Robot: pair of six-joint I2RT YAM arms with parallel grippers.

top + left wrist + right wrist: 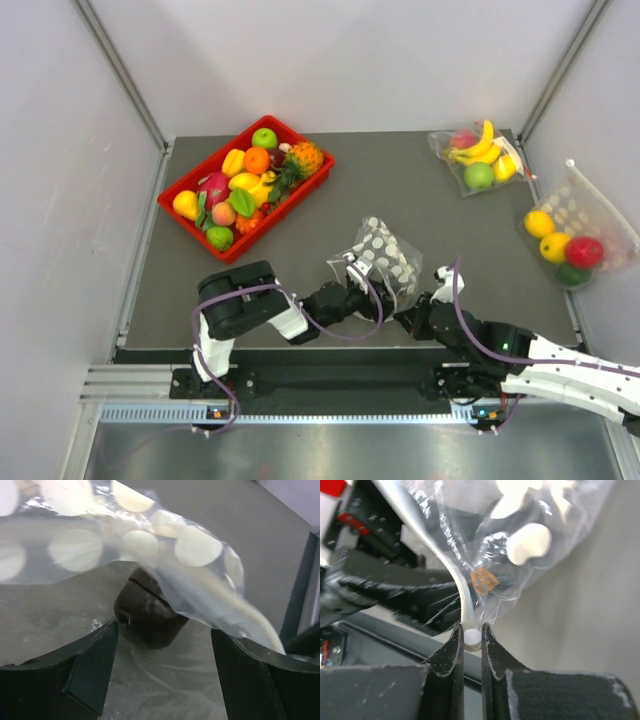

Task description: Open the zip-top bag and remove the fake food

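**A:** The left claw [352, 272] first, from the overhead camera: where is it?

**B:** At the near middle of the dark table [420, 190], right against the left side of the zip-top bag [385, 255]. From up there I cannot tell how its jaws stand. The right claw [412, 315] meets the bag's near right corner. The bag is bunched up between the two.

**A:** And around them?

**B:** A red tray [285, 205] of mixed plastic fruit sits far left. A clear bag of bananas and a green apple [478, 155] lies far right. A larger dotted bag of yellow and red fruit [572, 235] lies at the right edge. All three are well apart from the claws.

**A:** The left wrist camera?

**B:** The left claw is released, its fingers [95, 665] standing wide apart. The bag's dotted film hangs above and ahead of them. Its white zip strip [252, 622] runs down towards the right-hand finger. Behind the film is a dark rounded lump [150, 617], and I cannot tell what it is.

**A:** The right wrist camera?

**B:** The right claw is clenched on the end of the zip strip, with a small white knob pinched between its fingertips. The bag rises from there. A small orange mark [484, 580] shows through the film, too blurred to name. The left arm [395, 590] is dark, just to the left. The dots and creases hide whether any fruit is inside the bag
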